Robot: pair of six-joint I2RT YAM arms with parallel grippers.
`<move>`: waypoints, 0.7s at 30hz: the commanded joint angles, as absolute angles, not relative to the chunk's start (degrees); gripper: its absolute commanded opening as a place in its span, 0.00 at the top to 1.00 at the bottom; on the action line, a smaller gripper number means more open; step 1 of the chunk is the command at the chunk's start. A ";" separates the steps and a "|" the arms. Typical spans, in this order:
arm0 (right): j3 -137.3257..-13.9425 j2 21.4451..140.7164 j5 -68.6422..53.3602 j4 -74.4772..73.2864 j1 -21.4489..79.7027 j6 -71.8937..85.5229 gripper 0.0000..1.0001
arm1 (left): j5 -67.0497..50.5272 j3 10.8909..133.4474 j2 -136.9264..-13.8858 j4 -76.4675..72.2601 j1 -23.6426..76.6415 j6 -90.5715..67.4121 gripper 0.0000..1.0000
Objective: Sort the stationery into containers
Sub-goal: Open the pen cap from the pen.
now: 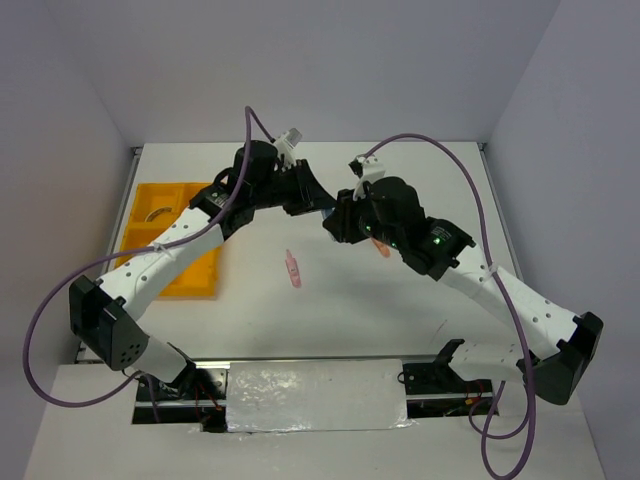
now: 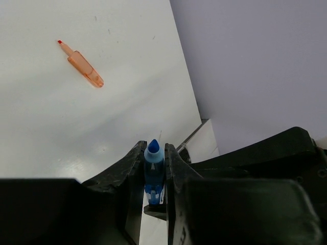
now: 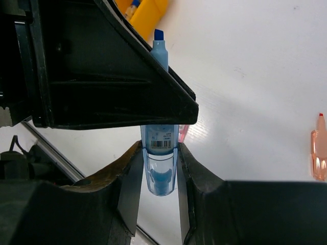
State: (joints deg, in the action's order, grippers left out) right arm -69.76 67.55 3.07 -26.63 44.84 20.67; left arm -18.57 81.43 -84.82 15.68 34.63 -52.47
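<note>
A blue marker pen (image 3: 162,148) is held in the air between both arms above the middle of the table. My left gripper (image 2: 154,153) is shut on its blue body, with the pointed tip (image 2: 154,148) sticking out past the fingers. My right gripper (image 3: 162,176) is shut on the pen's clear cap end. In the top view the two grippers meet, left (image 1: 315,203) and right (image 1: 338,222). An orange pen (image 2: 82,64) lies on the table, also at the right wrist view's edge (image 3: 319,153). A pink pen (image 1: 292,268) lies near the table's middle. The yellow-orange tray (image 1: 160,240) sits at the left.
The tray (image 3: 148,15) shows in the right wrist view's top corner with something small in it. The left gripper's black body (image 3: 102,76) fills that view's upper left. Purple cables arch over both arms. Grey walls close in the table at the back and sides.
</note>
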 commanded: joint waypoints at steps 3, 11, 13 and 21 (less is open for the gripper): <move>-66.55 65.83 -2.19 -26.90 45.26 18.64 1.00 | -12.57 87.01 -85.52 17.93 32.52 -47.81 1.00; -62.23 62.76 -2.29 -26.98 45.26 19.16 1.00 | -15.90 84.90 -84.64 15.47 28.39 -48.87 1.00; -63.10 62.84 -2.29 -26.89 45.26 19.60 1.00 | -18.19 83.76 -84.81 13.29 28.30 -49.57 1.00; -65.48 63.72 -0.26 -26.37 45.18 20.13 0.57 | -21.36 79.01 -82.45 6.24 28.39 -53.70 1.00</move>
